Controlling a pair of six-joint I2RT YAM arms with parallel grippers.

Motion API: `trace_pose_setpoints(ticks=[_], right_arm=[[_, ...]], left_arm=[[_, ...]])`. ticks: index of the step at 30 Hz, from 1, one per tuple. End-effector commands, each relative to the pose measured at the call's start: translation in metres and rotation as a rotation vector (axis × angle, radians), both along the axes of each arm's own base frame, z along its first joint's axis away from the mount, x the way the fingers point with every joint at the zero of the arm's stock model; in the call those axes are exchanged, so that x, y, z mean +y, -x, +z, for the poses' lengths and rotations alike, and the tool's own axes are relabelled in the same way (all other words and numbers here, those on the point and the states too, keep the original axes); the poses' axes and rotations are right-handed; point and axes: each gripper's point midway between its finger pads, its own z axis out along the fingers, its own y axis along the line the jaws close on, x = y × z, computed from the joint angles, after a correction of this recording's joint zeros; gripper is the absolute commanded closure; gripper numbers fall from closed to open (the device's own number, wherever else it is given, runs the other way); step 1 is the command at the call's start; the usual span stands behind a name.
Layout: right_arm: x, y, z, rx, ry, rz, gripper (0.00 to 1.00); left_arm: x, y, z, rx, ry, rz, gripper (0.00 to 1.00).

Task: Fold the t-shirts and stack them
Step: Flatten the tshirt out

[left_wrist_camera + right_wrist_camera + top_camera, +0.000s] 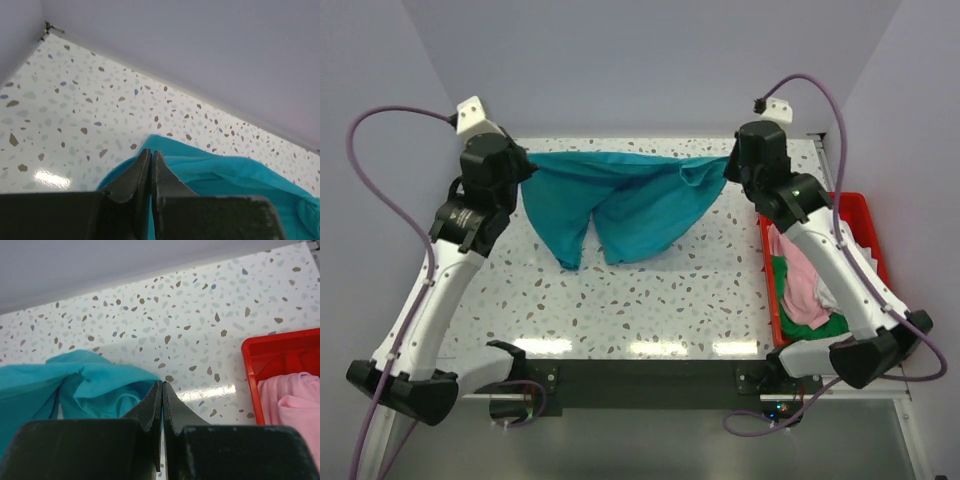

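Folding is barely under way, I judge: the teal shirt hangs stretched over the far worktop, the left arm and right arm each with jaws clamped on its top edge, while other shirts lie unfolded in the red bin.

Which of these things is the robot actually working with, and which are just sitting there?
Part of the job:
- teal t-shirt, pinched at opposite ends by the left end effector and right end effector
- pink shirt and green shirt, lying in the red bin

Just there:
- the red bin itself
- speckled table
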Motion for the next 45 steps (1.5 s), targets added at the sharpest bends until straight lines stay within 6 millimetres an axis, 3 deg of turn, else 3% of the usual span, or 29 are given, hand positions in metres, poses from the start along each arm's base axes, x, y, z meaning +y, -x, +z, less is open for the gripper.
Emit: trace_pose_setpoints(ticks=[1,7,9,10,14,18,20,21,22,23,24,25,26,27,28,29,30,32,33,35,36,37,39,40,41,42,43,44,45], right_arm=[[-0.033,0.028,0.068,-0.130,0.021,-0.058,1.00],[-0.058,0.069,0.152,-0.304,-0.028,-0.066,1.00],[-0.062,0.076,0.167,-0.341,-0.031,-0.057,1.00],[-0.063,0.078,0.180,-0.374,-0.038,-0.058,1.00],[-0.057,0.065,0.196,-0.406,-0.014,-0.044,1.00],[-0.029,0.018,0.185,-0.409,0.018,0.023,1.00],[-0.011,-0.023,0.173,-0.408,-0.003,0.082,1.00],[-0.006,-0.037,0.171,-0.408,-0.020,0.100,1.00],[-0.008,-0.052,0.183,-0.445,-0.040,0.099,1.00],[0.007,-0.080,0.164,-0.408,-0.049,0.149,1.00],[0.005,-0.092,0.184,-0.460,-0.070,0.150,1.00],[0.009,-0.102,0.188,-0.472,-0.080,0.161,1.00],[0.023,-0.131,0.164,-0.428,-0.080,0.193,1.00],[0.021,-0.130,0.201,-0.508,-0.100,0.197,1.00],[0.023,-0.136,0.207,-0.525,-0.106,0.204,1.00],[0.032,-0.157,0.190,-0.503,-0.103,0.222,1.00],[0.028,-0.150,0.223,-0.590,-0.121,0.223,1.00],[0.029,-0.151,0.235,-0.641,-0.134,0.227,1.00],[0.028,-0.145,0.249,-0.692,-0.142,0.229,1.00],[0.025,-0.139,0.257,-0.728,-0.142,0.226,1.00],[0.021,-0.130,0.262,-0.743,-0.142,0.221,1.00],[0.018,-0.126,0.264,-0.745,-0.137,0.216,1.00],[0.016,-0.122,0.257,-0.720,-0.128,0.211,1.00],[0.012,-0.107,0.268,-0.739,-0.133,0.213,1.00],[0.012,-0.103,0.266,-0.729,-0.142,0.218,1.00],[0.014,-0.108,0.244,-0.677,-0.136,0.220,1.00],[0.011,-0.093,0.248,-0.681,-0.145,0.222,1.00],[0.011,-0.091,0.238,-0.655,-0.159,0.224,1.00],[0.013,-0.095,0.200,-0.573,-0.154,0.225,1.00]], left_arm=[[0.032,0.036,0.053,-0.087,-0.059,0.079,1.00],[0.059,0.080,0.113,-0.209,-0.055,0.143,1.00],[0.063,0.088,0.129,-0.245,-0.049,0.151,1.00],[0.065,0.089,0.133,-0.257,-0.050,0.162,1.00],[0.061,0.074,0.142,-0.267,-0.071,0.161,1.00],[0.041,0.024,0.132,-0.260,-0.087,0.130,1.00],[0.038,0.003,0.132,-0.272,-0.094,0.115,1.00],[0.036,-0.022,0.130,-0.282,-0.092,0.101,1.00],[0.035,-0.035,0.129,-0.287,-0.088,0.089,1.00],[0.032,-0.062,0.127,-0.296,-0.074,0.077,1.00],[0.038,-0.078,0.127,-0.303,-0.062,0.054,1.00],[0.039,-0.092,0.127,-0.312,-0.038,0.043,1.00],[0.040,-0.118,0.130,-0.332,-0.023,0.032,1.00],[0.044,-0.131,0.134,-0.345,-0.009,0.000,1.00],[0.046,-0.143,0.137,-0.358,0.000,-0.015,1.00],[0.046,-0.161,0.149,-0.384,0.018,-0.047,1.00],[0.047,-0.168,0.156,-0.401,0.024,-0.058,1.00],[0.049,-0.177,0.180,-0.457,0.032,-0.079,1.00],[0.053,-0.176,0.188,-0.477,0.029,-0.085,1.00],[0.054,-0.166,0.203,-0.516,0.035,-0.094,1.00],[0.070,-0.162,0.204,-0.521,0.029,-0.069,1.00],[0.074,-0.156,0.205,-0.526,0.030,-0.066,1.00],[0.086,-0.138,0.198,-0.530,0.029,-0.045,1.00],[0.089,-0.133,0.194,-0.526,0.030,-0.039,1.00],[0.092,-0.124,0.182,-0.502,0.033,-0.029,1.00],[0.097,-0.121,0.173,-0.481,0.036,-0.022,1.00],[0.099,-0.117,0.165,-0.464,0.044,-0.021,1.00],[0.099,-0.110,0.145,-0.423,0.051,-0.019,1.00],[0.101,-0.105,0.134,-0.403,0.059,-0.010,1.00]])
